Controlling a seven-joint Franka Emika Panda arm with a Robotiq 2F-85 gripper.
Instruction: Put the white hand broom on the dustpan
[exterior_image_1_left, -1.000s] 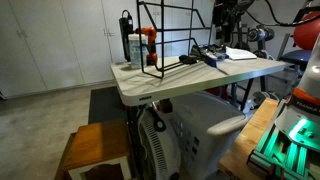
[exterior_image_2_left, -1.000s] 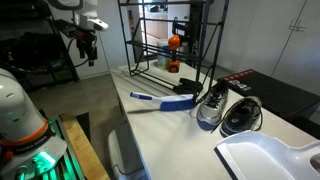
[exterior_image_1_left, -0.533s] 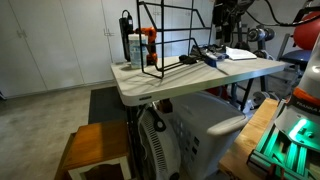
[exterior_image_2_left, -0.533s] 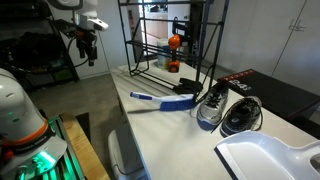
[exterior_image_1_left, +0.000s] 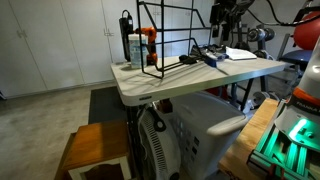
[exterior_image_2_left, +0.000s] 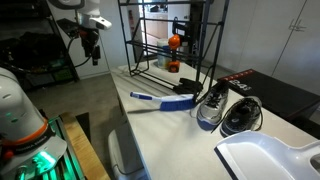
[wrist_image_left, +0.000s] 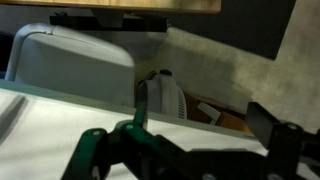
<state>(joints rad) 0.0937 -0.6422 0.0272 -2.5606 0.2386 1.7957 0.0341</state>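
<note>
The white hand broom (exterior_image_2_left: 158, 100) lies flat on the table, white handle toward the table edge and dark blue bristle end (exterior_image_2_left: 180, 103) toward the wire rack. It shows small and bluish in an exterior view (exterior_image_1_left: 208, 58). The dustpan (exterior_image_2_left: 268, 156) is a wide white pan at the near end of the table, well apart from the broom. My gripper (exterior_image_2_left: 90, 47) hangs in the air off the far end of the table, away from both. In the wrist view the gripper (wrist_image_left: 180, 132) is open and empty. Broom and dustpan are out of the wrist view.
A black wire rack (exterior_image_2_left: 165, 45) with an orange object (exterior_image_2_left: 174, 43) stands on the table (exterior_image_2_left: 160, 135) behind the broom. A shoe (exterior_image_2_left: 210, 108) and a black object (exterior_image_2_left: 241, 115) lie between broom and dustpan. A white appliance (exterior_image_1_left: 190, 130) and a wooden stool (exterior_image_1_left: 95, 148) stand below.
My gripper has shifted slightly sideways in the air. Nothing on the table has moved.
</note>
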